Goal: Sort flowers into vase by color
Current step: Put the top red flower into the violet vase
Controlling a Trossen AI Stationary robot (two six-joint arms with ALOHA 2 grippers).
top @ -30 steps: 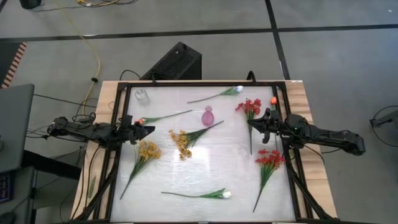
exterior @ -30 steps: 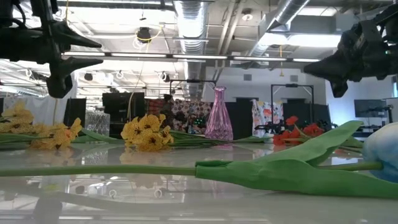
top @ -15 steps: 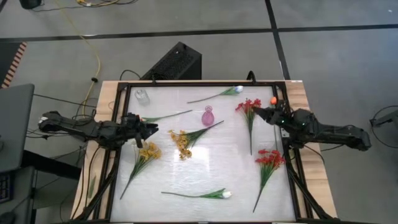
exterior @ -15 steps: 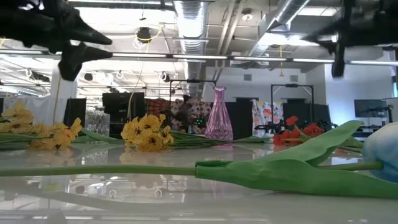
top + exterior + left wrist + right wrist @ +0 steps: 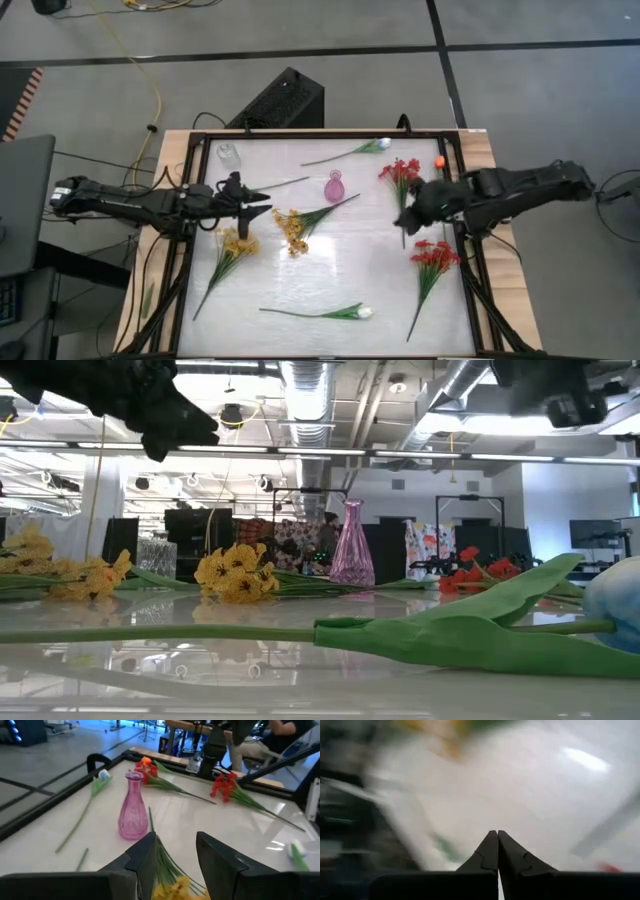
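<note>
Flowers lay scattered on a white desk (image 5: 330, 270) around a small pink vase (image 5: 334, 187) that stood upright near the middle. Just beside the vase, toward the left arm, lay one yellow spray (image 5: 291, 226), its stem reaching up to the vase's foot; a second yellow spray (image 5: 238, 242) lay farther out on the same side. Beyond the vase, toward the desk's far edge, lay a pale blue bud (image 5: 380, 146) on a long green stem. On the other side of the vase, toward the right arm, lay a red cluster (image 5: 401, 171), with a small orange bloom (image 5: 439, 161) past it at the desk's frame. A second red cluster (image 5: 434, 253) lay nearer the front edge, and a white bud (image 5: 358, 312) lay at the front.

The left claw (image 5: 258, 201) hung above the desk between the vase and the farther yellow spray, fingers (image 5: 145, 857) parted, holding nothing. The right claw (image 5: 404, 221) hung on the vase's far side, over the first red cluster's stem, fingers pressed together and empty.
</note>
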